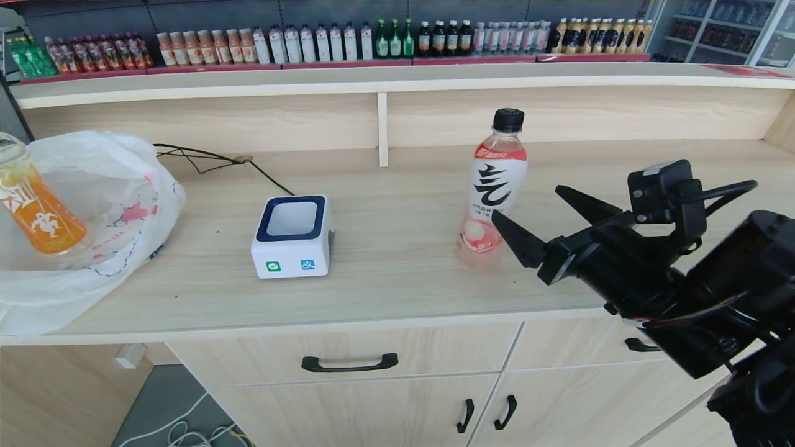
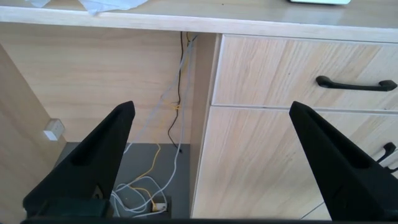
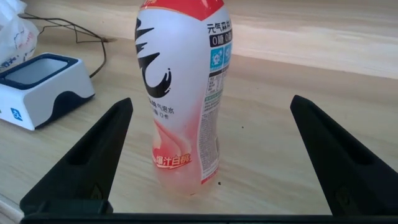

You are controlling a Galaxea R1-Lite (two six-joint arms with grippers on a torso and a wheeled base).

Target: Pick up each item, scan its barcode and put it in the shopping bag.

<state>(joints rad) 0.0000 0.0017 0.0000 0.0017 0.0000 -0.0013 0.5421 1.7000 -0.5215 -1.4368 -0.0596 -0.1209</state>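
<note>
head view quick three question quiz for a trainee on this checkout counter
1. Fill in: the right end effector is ___ (open or shut).
2. True or false: the pink bottle stands upright on the counter.
3. Where is the orange bottle? A in the shopping bag; B flat on the counter; C in the right end effector.
Key: 1 open; 2 true; 3 A.
</note>
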